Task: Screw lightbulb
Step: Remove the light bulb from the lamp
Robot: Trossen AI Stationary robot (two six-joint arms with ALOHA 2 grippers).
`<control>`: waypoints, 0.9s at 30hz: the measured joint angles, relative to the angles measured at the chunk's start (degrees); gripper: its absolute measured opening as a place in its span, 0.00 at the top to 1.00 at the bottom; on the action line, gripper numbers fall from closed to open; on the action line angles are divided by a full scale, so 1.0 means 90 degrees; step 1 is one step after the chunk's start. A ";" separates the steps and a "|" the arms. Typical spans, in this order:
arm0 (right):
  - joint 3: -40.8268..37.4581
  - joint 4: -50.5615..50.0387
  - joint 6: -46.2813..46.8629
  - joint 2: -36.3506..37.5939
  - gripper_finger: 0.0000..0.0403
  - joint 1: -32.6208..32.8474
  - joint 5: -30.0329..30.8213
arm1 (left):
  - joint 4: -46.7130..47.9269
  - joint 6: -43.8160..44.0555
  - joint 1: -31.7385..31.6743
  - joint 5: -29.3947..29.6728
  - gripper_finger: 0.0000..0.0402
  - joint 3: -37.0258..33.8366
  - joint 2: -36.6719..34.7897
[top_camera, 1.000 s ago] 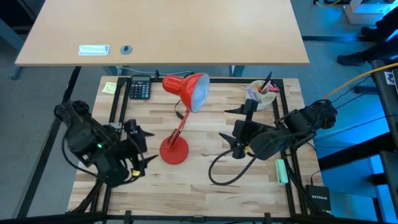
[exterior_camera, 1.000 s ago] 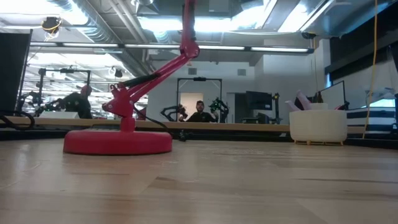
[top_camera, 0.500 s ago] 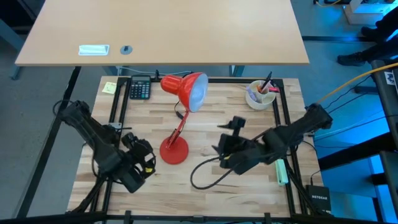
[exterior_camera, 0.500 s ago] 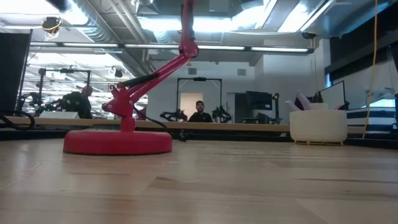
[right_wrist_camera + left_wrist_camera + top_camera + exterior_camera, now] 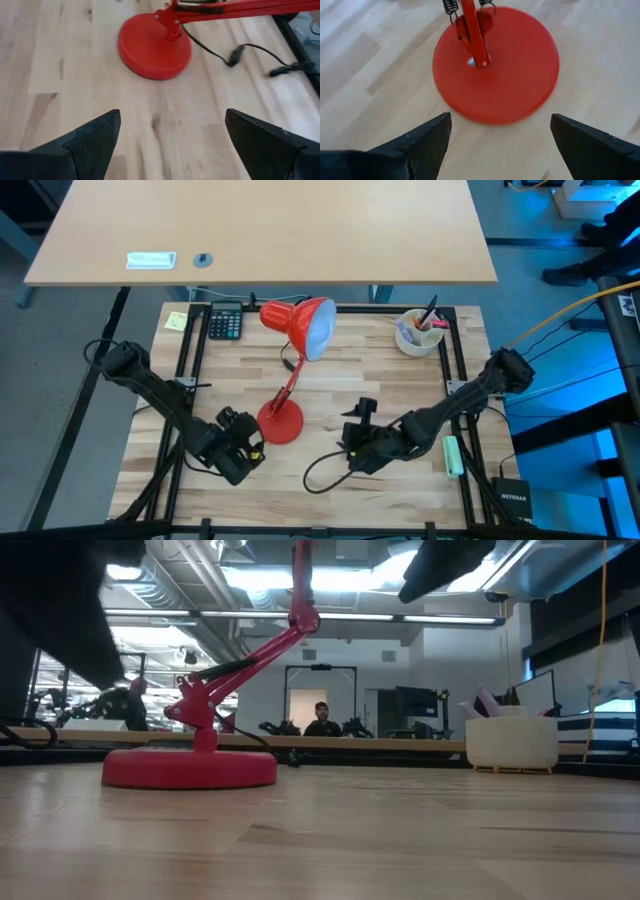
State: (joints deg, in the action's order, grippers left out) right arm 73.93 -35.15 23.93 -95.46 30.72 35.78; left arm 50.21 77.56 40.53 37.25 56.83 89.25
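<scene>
The red desk lamp stands on its round base (image 5: 280,423), and its shade (image 5: 308,325) faces up and to the right at the far side. The lightbulb does not show apart from the shade's pale inside. My left gripper (image 5: 243,448) is open and empty, just left of the base and near it; the base fills its wrist view (image 5: 495,60) ahead of the fingers. My right gripper (image 5: 354,442) is open and empty, to the right of the base, which shows farther off in its wrist view (image 5: 154,45).
A calculator (image 5: 225,322) and a yellow note (image 5: 176,321) lie at the far left. A white cup with pens (image 5: 418,332) stands at the far right. A green marker (image 5: 453,455) lies at the near right. The lamp's black cord (image 5: 325,470) lies behind the lamp.
Both arms have stretched out and come down toward the table's near edge. My left gripper has gone right toward the lamp's base, and my right gripper has gone left toward it. The lamp has stayed where it was.
</scene>
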 joint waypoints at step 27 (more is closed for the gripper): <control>-0.1950 0.2180 -0.0855 0.0007 0.10 -0.0080 0.0186 | -0.4009 -0.2003 -0.0860 0.0027 0.18 -0.2199 -0.0015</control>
State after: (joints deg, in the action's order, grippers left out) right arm 56.38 -15.53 16.23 -95.39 30.00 37.45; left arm 14.13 59.53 32.80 37.50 37.04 89.12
